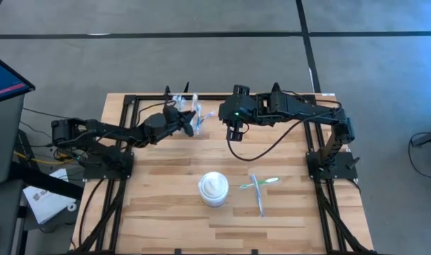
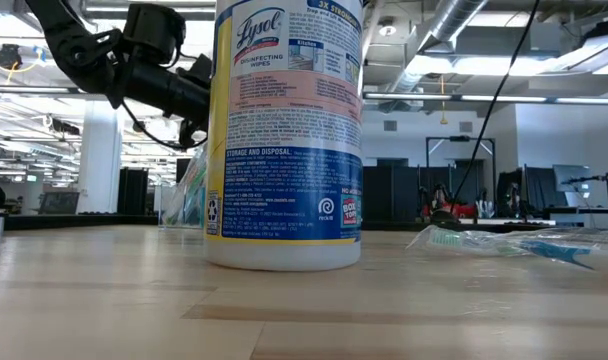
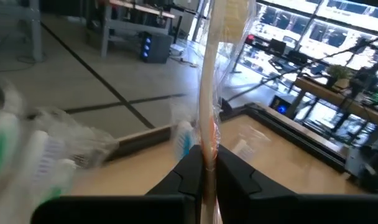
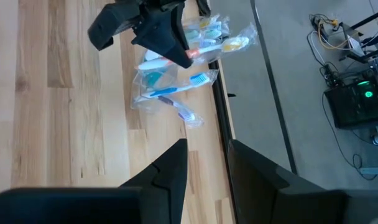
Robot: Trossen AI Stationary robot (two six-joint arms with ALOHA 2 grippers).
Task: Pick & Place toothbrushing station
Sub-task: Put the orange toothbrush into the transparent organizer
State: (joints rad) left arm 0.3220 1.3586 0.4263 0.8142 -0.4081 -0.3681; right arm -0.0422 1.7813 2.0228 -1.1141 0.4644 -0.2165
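Left hand, top centre of the high view, nearly closed on a wrapped toothbrush over the cups at the surface back edge: keep it vertical, lower straight in; right hand idles half open.

Open-plan lab: exposed ceiling ducts, monitors, workbenches.

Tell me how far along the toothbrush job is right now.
Done: a cluster of wrapped toothbrushes sits at the table's far edge. In hand: the left pincer is shut on an orange-and-white toothbrush over that cluster. Left: a green toothbrush and a blue toothbrush lie crossed beside the white wipes tub. The right pincer hovers open, empty.
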